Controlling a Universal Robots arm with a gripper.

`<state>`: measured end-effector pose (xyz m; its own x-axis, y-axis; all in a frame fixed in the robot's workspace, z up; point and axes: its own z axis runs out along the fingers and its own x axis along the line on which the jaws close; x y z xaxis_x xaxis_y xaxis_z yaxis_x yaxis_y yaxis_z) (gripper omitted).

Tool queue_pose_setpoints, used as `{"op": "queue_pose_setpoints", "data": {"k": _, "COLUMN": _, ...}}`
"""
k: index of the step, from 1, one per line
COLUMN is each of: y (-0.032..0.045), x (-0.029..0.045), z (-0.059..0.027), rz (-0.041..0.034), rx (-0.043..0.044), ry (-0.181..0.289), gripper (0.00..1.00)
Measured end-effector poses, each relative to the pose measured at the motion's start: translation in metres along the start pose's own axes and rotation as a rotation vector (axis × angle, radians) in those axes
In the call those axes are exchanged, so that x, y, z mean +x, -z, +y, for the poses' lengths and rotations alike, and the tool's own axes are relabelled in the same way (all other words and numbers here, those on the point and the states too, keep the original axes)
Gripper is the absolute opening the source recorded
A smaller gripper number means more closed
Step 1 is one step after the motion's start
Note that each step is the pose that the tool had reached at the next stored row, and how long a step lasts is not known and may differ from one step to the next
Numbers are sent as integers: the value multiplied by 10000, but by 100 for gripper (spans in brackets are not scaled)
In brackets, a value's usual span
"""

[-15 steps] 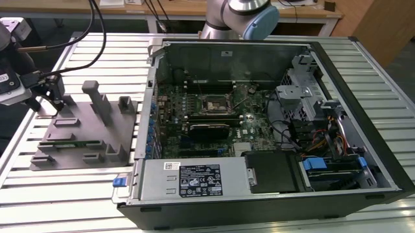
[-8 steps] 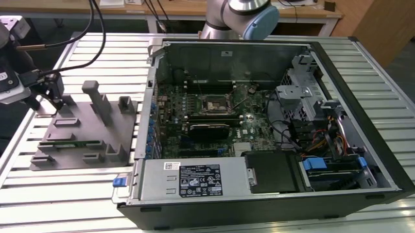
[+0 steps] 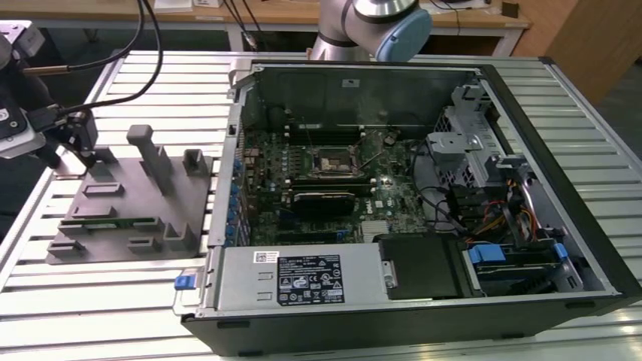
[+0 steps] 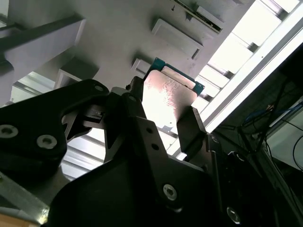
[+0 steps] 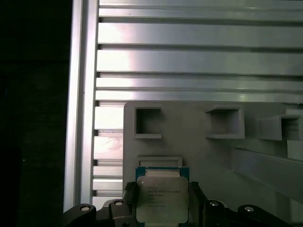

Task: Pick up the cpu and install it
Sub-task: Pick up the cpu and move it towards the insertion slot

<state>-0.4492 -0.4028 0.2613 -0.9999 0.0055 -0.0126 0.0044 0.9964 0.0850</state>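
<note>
Silvery cpu (image 5: pixel 162 198) pinched by two opposite edges in gripper (image 4: pixel 162 104) | just over edge of holder (image 5: pixel 213 161), near table (image 5: pixel 189 61) rim | keep your lift level so it cannot tilt.

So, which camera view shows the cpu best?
The first wrist view: the cpu faces the camera flat, whole top clear, clamped by the gripper. The second wrist view shows it slanted, glaring, partly behind a finger. In the exterior view the gripper is at the grey holder, the cpu too small to tell.
</note>
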Motion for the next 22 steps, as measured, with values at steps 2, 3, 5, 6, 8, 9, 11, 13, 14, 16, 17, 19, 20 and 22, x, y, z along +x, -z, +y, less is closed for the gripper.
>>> {"op": "queue_pose_setpoints", "data": {"k": 2, "y": 12, "x": 0, "z": 1, "rz": 0, "rx": -17, "ry": 0, "gripper": 53}}
{"op": "queue_pose_setpoints", "data": {"k": 3, "y": 19, "x": 0, "z": 2, "rz": -1, "rx": -23, "ry": 0, "gripper": 53}}
{"op": "queue_pose_setpoints", "data": {"k": 5, "y": 30, "x": 0, "z": 3, "rz": -2, "rx": -39, "ry": -1, "gripper": 53}}
{"op": "queue_pose_setpoints", "data": {"k": 6, "y": 37, "x": 0, "z": 3, "rz": 0, "rx": -45, "ry": -1, "gripper": 53}}
{"op": "queue_pose_setpoints", "data": {"k": 8, "y": 49, "x": -1, "z": 4, "rz": -1, "rx": -61, "ry": -1, "gripper": 53}}
{"op": "queue_pose_setpoints", "data": {"k": 9, "y": 55, "x": -1, "z": 5, "rz": -1, "rx": -69, "ry": -1, "gripper": 53}}
{"op": "queue_pose_setpoints", "data": {"k": 11, "y": 67, "x": 0, "z": 6, "rz": -1, "rx": -84, "ry": -2, "gripper": 53}}
{"op": "queue_pose_setpoints", "data": {"k": 13, "y": 79, "x": -1, "z": 7, "rz": 0, "rx": -99, "ry": -1, "gripper": 53}}
{"op": "queue_pose_setpoints", "data": {"k": 14, "y": 85, "x": -1, "z": 7, "rz": -1, "rx": -106, "ry": -2, "gripper": 53}}
{"op": "queue_pose_setpoints", "data": {"k": 16, "y": 97, "x": -1, "z": 8, "rz": -1, "rx": -122, "ry": -2, "gripper": 53}}
{"op": "queue_pose_setpoints", "data": {"k": 17, "y": 105, "x": -1, "z": 9, "rz": 0, "rx": -129, "ry": -2, "gripper": 53}}
{"op": "queue_pose_setpoints", "data": {"k": 19, "y": 120, "x": -1, "z": 10, "rz": 0, "rx": -139, "ry": -2, "gripper": 53}}
{"op": "queue_pose_setpoints", "data": {"k": 20, "y": 128, "x": -2, "z": 11, "rz": 0, "rx": -145, "ry": -2, "gripper": 53}}
{"op": "queue_pose_setpoints", "data": {"k": 22, "y": 147, "x": -2, "z": 12, "rz": 0, "rx": -158, "ry": -2, "gripper": 53}}
